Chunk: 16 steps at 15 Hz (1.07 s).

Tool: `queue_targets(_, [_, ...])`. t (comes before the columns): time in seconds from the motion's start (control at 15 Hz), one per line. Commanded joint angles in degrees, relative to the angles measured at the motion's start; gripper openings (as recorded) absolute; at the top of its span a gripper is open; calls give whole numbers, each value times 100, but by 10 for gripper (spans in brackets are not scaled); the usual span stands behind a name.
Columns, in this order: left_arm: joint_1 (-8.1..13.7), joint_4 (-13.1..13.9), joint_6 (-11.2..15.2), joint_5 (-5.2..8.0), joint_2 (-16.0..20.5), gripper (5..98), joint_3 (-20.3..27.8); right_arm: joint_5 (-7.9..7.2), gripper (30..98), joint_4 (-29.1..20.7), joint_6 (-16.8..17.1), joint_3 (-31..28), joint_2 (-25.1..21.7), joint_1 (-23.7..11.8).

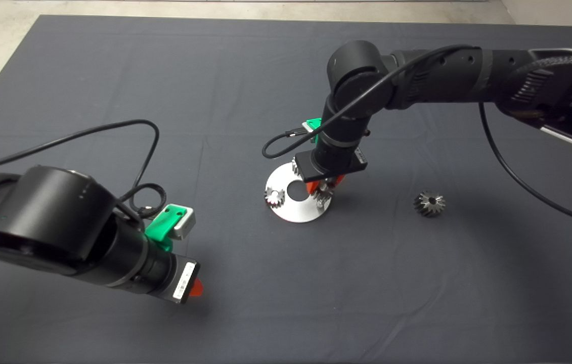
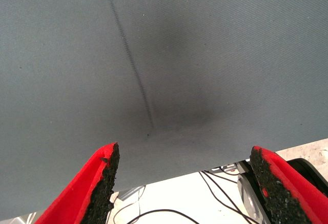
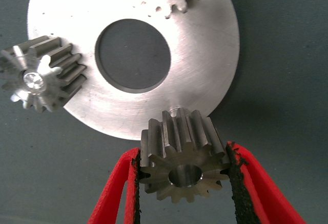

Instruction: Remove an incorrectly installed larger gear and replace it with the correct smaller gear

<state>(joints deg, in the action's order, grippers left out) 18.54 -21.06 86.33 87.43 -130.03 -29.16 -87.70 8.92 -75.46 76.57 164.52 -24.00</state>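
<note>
Two end effectors showing, right end effector [image 3: 184, 175] gripping small gear [image 3: 182, 157] at disc [image 1: 293, 199] edge (beside two mounted gears), large gear [image 1: 429, 203] lying apart on mat [image 1: 164, 76], left end effector [image 2: 187, 185] hovering open.

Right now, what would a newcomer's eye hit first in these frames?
The right gripper, over the round steel plate mid-mat, pinching the smaller gear at the plate's rim. Next, the larger gear lying alone on the mat to the plate's right. The left gripper hangs open over bare mat at lower left.
</note>
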Motion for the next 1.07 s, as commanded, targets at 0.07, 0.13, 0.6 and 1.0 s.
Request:
queue_targets(0.07, [-9,-126,41,283,-19,643,26,-485,346,-198,49,-38,-109,-166])
queue_targets(0.13, [-17,-126,41,283,-27,643,10,-487,345,-198,49,-45,-117,-158])
queue_targets(0.6, [-17,-135,41,292,-10,643,26,-485,341,-189,31,-74,-47,-131])
queue_targets(1.0, [-17,-135,50,292,17,643,79,-485,341,-198,-13,-74,15,-67])
